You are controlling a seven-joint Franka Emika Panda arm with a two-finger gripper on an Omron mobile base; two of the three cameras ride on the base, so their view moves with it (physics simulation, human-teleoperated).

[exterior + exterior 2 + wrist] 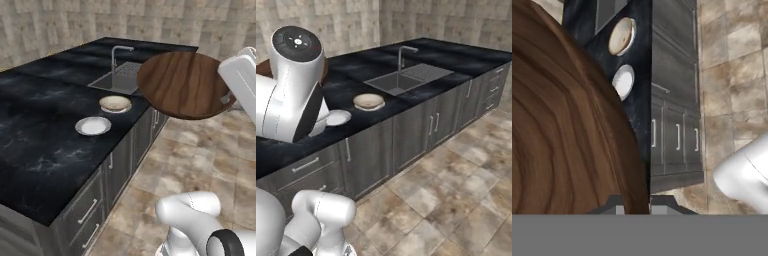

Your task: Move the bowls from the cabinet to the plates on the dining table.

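Hand view puts the wooden bowl (pixel 567 125) right against your lens, its grain covering the left half; the gripper (pixel 634 204) pinches its rim, one fingertip (pixel 614 205) on each side of the edge. Past the rim you look down on the table (pixel 641 75), its grey drawer fronts (pixel 674 135) and the tiled floor (pixel 732 75).

From the left base view, your bowl (pixel 182 85) hangs tilted in the air beside the table's (pixel 45 145) edge, over the floor and well apart from the plates. On the top, the nearer plate (pixel 93 125) is bare. Just beyond it lies the cream bowl (pixel 115 103), seated on the second plate. Farther back you have the sink (pixel 120 80) and its tap (pixel 119 55), then the stone wall (pixel 125 20).
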